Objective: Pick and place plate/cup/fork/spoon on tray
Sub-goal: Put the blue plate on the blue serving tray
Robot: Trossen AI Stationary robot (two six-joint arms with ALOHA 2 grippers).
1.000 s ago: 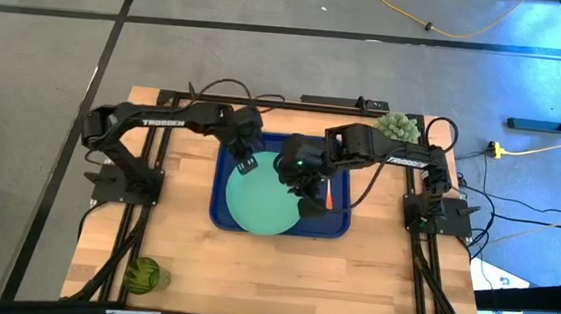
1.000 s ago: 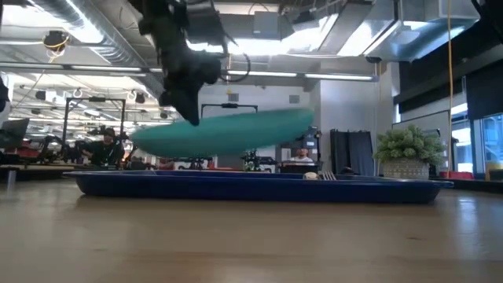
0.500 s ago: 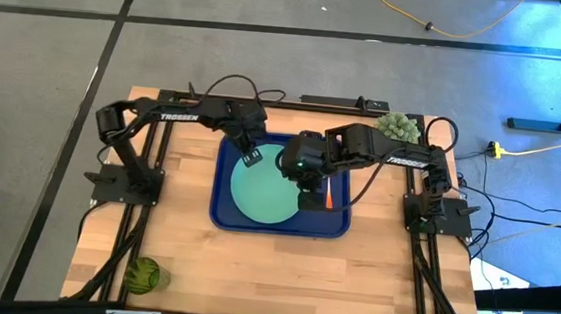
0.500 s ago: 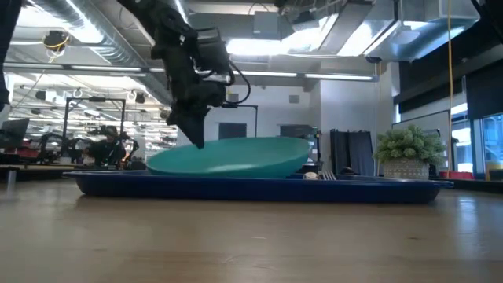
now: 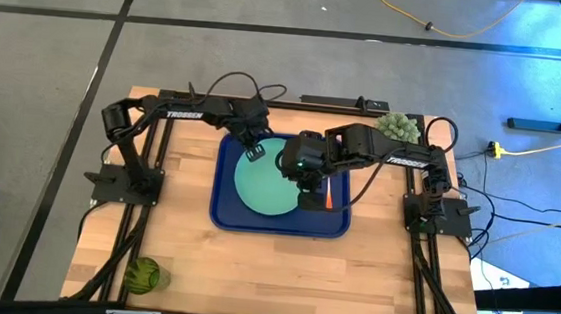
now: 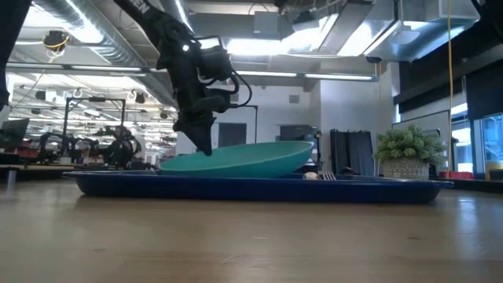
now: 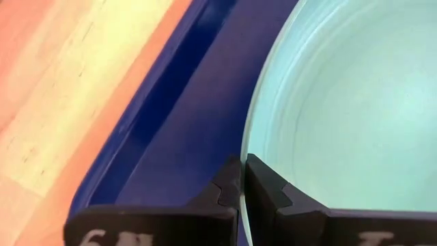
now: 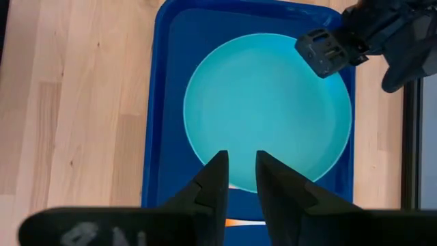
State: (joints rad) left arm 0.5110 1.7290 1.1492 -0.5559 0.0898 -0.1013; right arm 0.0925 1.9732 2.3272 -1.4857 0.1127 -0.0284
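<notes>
The mint-green plate (image 5: 271, 183) sits low over the dark blue tray (image 5: 224, 211), slightly tilted in the low view (image 6: 236, 159). My left gripper (image 5: 254, 149) is shut on the plate's far-left rim. My right gripper (image 5: 308, 187) hovers above the tray's right part, narrowly open and empty, its fingers (image 8: 217, 174) over the plate's right edge. An orange-red handle (image 5: 329, 194) lies on the tray beside it; fork or spoon, I cannot tell. The dark-green cup (image 5: 144, 275) stands on the table at the near left corner. My left gripper pinches the plate's rim (image 7: 243, 147) between its two fingers (image 7: 224, 186), at the plate's far-left edge. The fingers come from above, slanting down. The plate is tilted, the held side a little lower (image 6: 169, 163); the tray's rim hides whether its underside rests on the tray floor.
A pale green fuzzy plant (image 5: 398, 126) stands at the table's far right corner, showing in a pot in the low view (image 6: 407, 153). Bare wooden table (image 5: 281, 277) lies between the tray and the near edge.
My left gripper has gone down and toward the far edge with the plate, staying shut on its rim. The plate, lifted clear over the tray a second ago, has come down to the tray's rim height and moved farther back on the tray.
</notes>
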